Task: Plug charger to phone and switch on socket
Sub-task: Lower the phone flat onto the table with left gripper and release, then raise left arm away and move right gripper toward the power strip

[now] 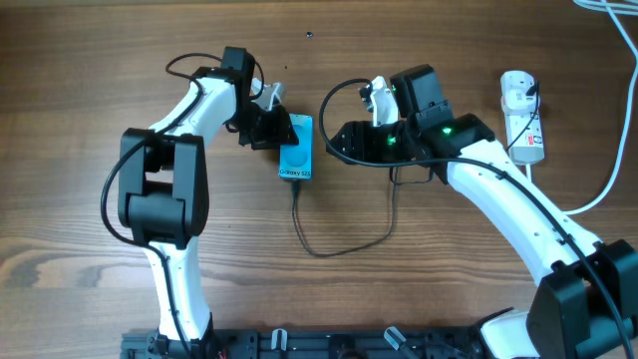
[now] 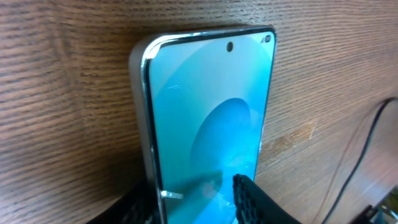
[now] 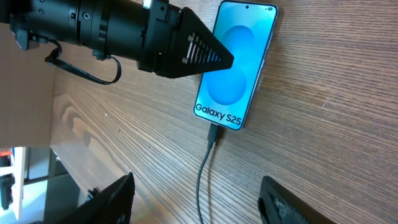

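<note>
The phone lies flat on the wooden table, turquoise screen up, with "Galaxy S25" on its near short edge. The thin black charger cable has its tip in that edge, then loops right towards the right arm. My left gripper is opening at the far end of the phone. My right gripper is open and empty just right of the phone, with the cable on the table well below its fingers. The white socket lies at the far right.
A thick white cord runs from the socket along the table's right edge. The left arm's black body reaches in over the phone's left side. Bare wood lies around the cable loop.
</note>
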Robot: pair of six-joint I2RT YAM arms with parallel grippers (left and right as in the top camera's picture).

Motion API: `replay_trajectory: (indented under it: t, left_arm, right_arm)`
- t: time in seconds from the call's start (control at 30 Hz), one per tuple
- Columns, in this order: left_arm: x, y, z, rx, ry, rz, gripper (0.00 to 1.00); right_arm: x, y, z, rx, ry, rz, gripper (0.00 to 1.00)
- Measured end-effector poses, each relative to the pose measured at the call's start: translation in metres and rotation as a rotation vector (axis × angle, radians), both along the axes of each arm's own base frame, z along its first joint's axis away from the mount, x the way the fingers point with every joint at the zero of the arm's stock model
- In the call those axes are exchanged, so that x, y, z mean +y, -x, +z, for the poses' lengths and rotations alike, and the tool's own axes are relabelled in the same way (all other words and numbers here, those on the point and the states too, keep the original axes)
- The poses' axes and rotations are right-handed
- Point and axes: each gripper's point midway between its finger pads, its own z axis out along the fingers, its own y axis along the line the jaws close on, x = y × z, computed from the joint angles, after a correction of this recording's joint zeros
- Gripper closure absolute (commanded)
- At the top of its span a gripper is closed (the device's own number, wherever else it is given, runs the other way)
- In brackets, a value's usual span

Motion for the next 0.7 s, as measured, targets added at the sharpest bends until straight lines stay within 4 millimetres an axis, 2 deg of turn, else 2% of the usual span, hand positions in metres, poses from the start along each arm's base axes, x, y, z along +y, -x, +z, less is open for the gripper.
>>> replay_trajectory:
  t: [0.17,0.4,0.57,0.6,0.7]
  left_arm:
    - [0.010,-0.007,0.000,-0.029,-0.089,0.013,0.46]
    - [0.024,-0.013,-0.001,-0.057,-0.173,0.026,0.41]
    - [0.043,-0.001,0.006,-0.007,-0.244,0.042,0.35]
    - [0.049,-0.003,0.015,-0.021,-0.251,0.055,0.33]
    - [0.062,-0.018,0.085,-0.191,-0.242,0.109,0.18]
  right_arm:
    - [0.000,0.000,0.000,0.001,0.000,0.000,0.35]
    - [0.000,0.001,-0.001,0.006,0.003,0.002,0.35]
    - [-0.008,0.008,-0.001,-0.013,0.053,0.028,0.20]
    - [-0.013,0.011,0.005,-0.032,0.068,0.019,0.19]
    - [-0.029,0.021,0.042,-0.124,0.098,-0.013,0.17]
